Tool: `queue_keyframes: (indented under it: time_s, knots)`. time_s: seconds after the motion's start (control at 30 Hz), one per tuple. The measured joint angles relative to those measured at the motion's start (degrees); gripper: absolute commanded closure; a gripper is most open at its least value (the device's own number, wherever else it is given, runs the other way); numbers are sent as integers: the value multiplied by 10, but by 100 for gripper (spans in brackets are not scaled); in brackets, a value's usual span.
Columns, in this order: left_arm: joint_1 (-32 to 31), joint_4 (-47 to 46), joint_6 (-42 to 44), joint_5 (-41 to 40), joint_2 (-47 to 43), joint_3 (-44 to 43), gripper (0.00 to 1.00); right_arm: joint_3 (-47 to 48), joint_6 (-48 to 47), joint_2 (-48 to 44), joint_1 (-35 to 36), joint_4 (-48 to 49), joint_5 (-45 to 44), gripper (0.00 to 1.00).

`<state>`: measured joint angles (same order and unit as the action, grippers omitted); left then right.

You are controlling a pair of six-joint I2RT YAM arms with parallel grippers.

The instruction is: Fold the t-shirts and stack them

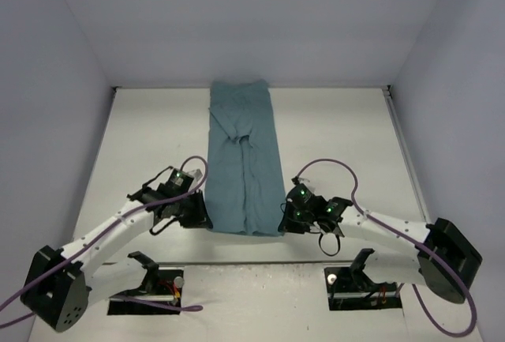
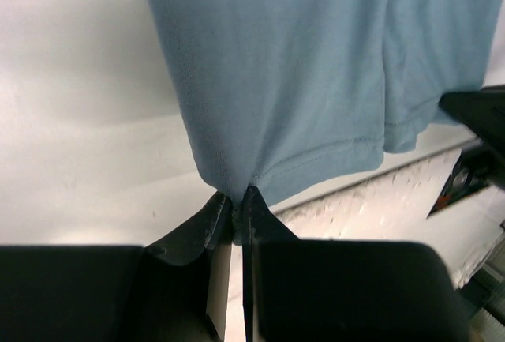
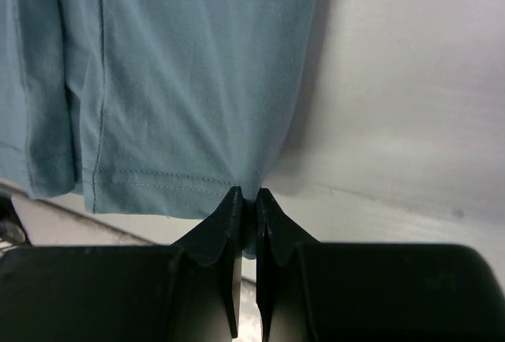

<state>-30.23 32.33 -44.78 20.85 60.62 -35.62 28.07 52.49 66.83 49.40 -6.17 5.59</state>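
Top external view: the teal t-shirt (image 1: pixel 243 164) lies as a narrow strip mid-desk (image 1: pixel 142 137), its long axis running from near edge to far edge. The left gripper (image 1: pixel 203 219) pinches its near left hem corner and the right gripper (image 1: pixel 282 222) its near right corner, both with jaws pressed together on the cloth.

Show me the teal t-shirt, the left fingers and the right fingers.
t-shirt (image 1: pixel 241 160), top view, middle of the cloth.
left fingers (image 2: pixel 207 222), left wrist view, one finger near its tip.
right fingers (image 3: pixel 222 219), right wrist view, one finger near its tip.
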Motion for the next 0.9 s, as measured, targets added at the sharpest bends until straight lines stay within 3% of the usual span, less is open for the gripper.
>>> queue_keyframes:
  time_s: [0.27,0.47,0.73,0.9]
  knots:
    - [-79,42,-76,-1,-55,65,100,-2,16,-49,45,-57,6,100]
    - [-75,89,-94,-28,-83,3,100,107,-26,-1,37,-128,-18,100]
    - [48,103,-26,-57,51,-155,100,270,-140,118,-70,-157,-36,100]
    - [85,102,27,-68,170,-259,100,380,-212,217,-129,-165,-20,100]
